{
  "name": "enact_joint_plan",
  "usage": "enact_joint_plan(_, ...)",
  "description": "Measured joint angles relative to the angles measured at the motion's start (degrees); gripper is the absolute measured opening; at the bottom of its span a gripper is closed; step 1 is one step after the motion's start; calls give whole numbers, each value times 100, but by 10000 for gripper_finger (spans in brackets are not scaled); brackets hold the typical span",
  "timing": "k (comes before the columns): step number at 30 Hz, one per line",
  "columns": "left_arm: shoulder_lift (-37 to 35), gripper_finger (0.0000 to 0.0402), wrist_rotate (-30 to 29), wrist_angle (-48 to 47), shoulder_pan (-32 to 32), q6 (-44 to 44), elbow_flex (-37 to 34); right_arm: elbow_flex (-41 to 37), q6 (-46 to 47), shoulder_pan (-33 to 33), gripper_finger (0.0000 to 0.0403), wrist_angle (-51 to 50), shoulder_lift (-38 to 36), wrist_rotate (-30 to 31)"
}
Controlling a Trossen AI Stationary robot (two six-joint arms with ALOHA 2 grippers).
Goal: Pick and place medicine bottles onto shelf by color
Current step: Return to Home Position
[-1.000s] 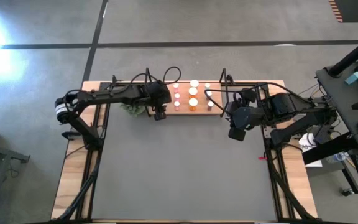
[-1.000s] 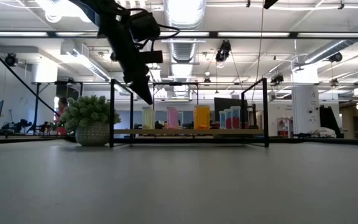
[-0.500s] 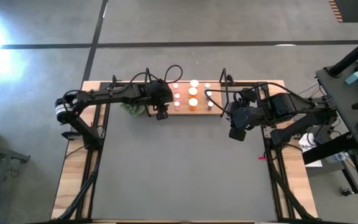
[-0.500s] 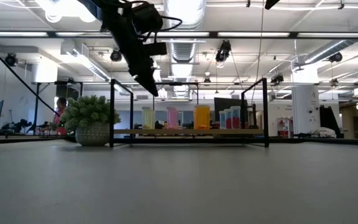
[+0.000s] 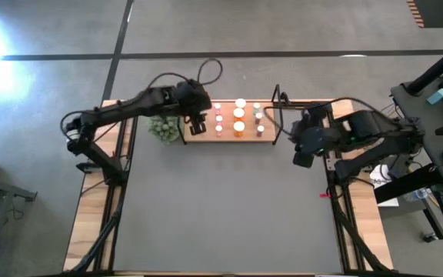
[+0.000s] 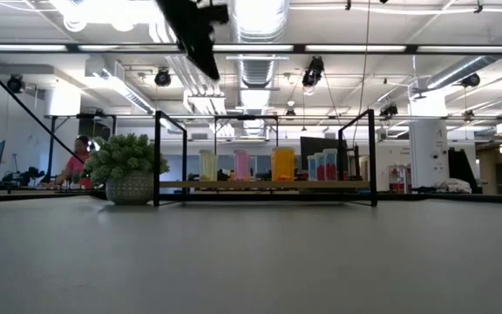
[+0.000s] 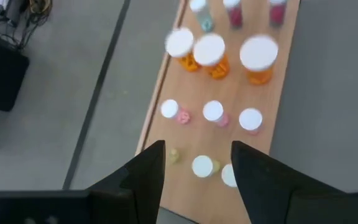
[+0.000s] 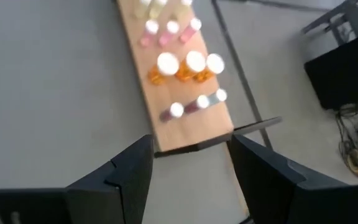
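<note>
The left pincer [image 7: 196,152] hangs with fingers apart and empty above the yellow end of the shelf [image 5: 225,138], beside the plant [image 5: 163,128]. The shelf stands midway along the surface's far edge. It carries the medicine bottles [image 7: 210,50] upright in 4 rows: yellow, pink, orange, then mixed red and pale. If this arm draws off low or sideways, a finger could clip a white cap or the black upright [image 6: 157,157] and topple a row. The right pincer [image 8: 191,143], likewise apart and empty, waits off the shelf's other end.
</note>
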Motion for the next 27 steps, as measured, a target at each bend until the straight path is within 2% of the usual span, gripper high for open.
enact_joint_plan(4,-395,167,211,-541,0,-60,453,-86,-68,-241,206,501,-477,20)
enact_joint_plan(7,-953,167,339,-651,-3,-249,441,-414,-73,-380,206,1143,-897,14)
enact_joint_plan(13,-2483,167,472,-679,-4,-1373,-100,-1605,-300,-404,206,2126,-1643,-111)
enact_joint_plan(17,-3533,167,522,-433,-78,-2197,-689,-2550,-479,-402,206,3024,-2159,-638)
enact_joint_plan(19,-3970,167,543,-137,-140,-2483,-1092,-3031,-479,-402,206,3755,-2475,-994)
enact_joint_plan(22,-4528,167,703,787,-251,-2615,-1888,-3792,-485,-402,206,4945,-2914,-1482)
enact_joint_plan(27,-5445,167,954,3030,-374,-2757,-3504,-4835,-487,-399,206,6301,-3336,-1569)
